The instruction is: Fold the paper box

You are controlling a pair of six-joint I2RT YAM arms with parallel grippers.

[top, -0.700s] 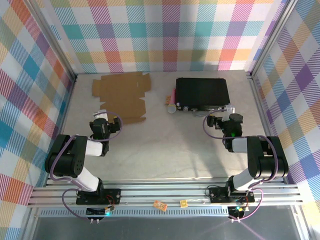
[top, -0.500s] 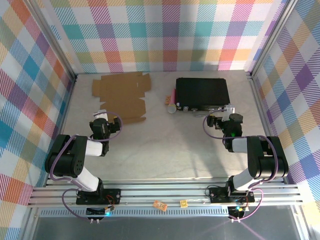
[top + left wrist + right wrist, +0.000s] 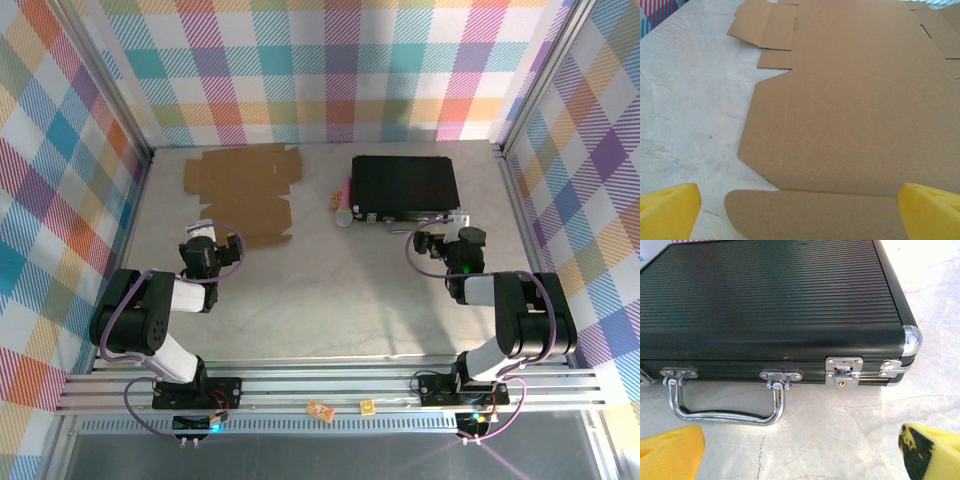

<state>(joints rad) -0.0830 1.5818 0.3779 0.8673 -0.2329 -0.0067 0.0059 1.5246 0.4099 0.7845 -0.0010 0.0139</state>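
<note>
- Top view: the paper box point(image 3: 240, 195) lies flat, unfolded, far left on the bench point(image 3: 330, 290).
- Left wrist: left jaws spread, empty, at its near flap.
- Right wrist: right jaws spread, empty, facing a black case point(image 3: 770, 295).

The paper box point(image 3: 243, 190) lies flat and unfolded at the far left of the table point(image 3: 330, 290), a brown sheet with its flaps spread. At the far right sits a closed black case point(image 3: 403, 187), with a small pink and cream object point(image 3: 344, 208) just beside its left edge. The left gripper point(image 3: 203, 232) is near the sheet's near left corner. The right gripper point(image 3: 458, 222) is at the case's near right corner. Plaid walls point(image 3: 330, 70) enclose the table.
</note>
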